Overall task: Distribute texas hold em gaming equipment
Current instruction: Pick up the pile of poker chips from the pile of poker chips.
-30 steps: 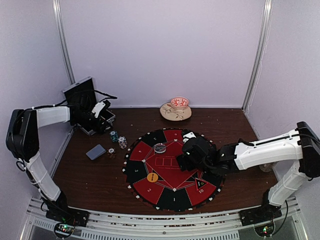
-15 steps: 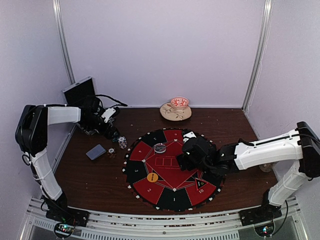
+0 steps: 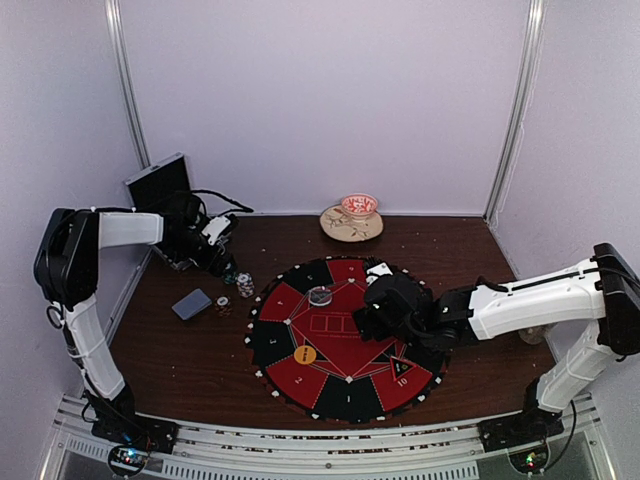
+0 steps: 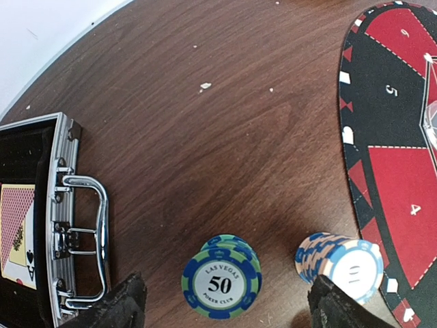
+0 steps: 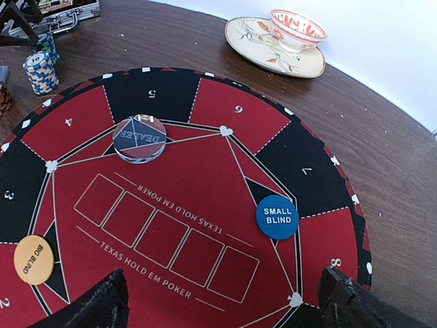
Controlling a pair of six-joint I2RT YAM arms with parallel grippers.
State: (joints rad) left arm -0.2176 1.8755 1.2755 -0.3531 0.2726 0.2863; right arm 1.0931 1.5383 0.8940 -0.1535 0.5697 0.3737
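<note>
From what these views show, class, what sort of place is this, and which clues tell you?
Probably a robot test booth staged for poker: plain white walls, a round Texas Hold'em mat, and stacked poker chips on a wooden table.

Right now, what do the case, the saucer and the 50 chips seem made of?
Case: likely aluminium trim, bright silver edge and handle. Saucer: probably glazed ceramic, glossy, painted flowers. 50 chips: plastic or clay composite, unclear; matte printed face.

The left wrist view's edges cut off the case (image 4: 58, 157), the mat (image 4: 389, 184) and the left gripper (image 4: 229, 304).
</note>
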